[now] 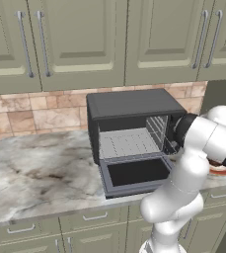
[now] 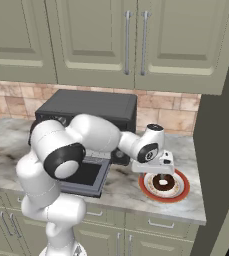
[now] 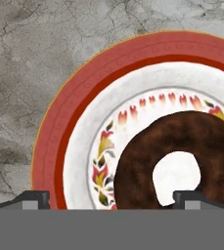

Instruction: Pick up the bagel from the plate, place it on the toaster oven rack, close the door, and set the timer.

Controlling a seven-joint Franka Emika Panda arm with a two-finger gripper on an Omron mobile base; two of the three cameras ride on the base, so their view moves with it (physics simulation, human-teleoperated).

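Note:
The dark brown bagel [image 3: 143, 146] lies on the white, red-rimmed plate [image 3: 59, 136], to the right of the plate's middle in the hand view. My gripper [image 3: 112, 200] hangs open just above it, pointing straight down. One fingertip [image 3: 33, 199] is over the plate's rim and the other over the edge of the bagel's hole. In the right base view the gripper [image 2: 158, 173] hovers over the bagel [image 2: 162, 184] and the plate [image 2: 183, 192], right of the toaster oven. The door [image 1: 134, 175] is dropped open and the rack [image 1: 127, 143] is bare.
The dark toaster oven [image 1: 129, 104] stands against the tiled wall on the marble counter [image 1: 40, 168]. My arm's elbow reaches across in front of the oven's right side. Upper cabinets hang above. A tall dark panel [image 2: 218, 150] bounds the counter on the right.

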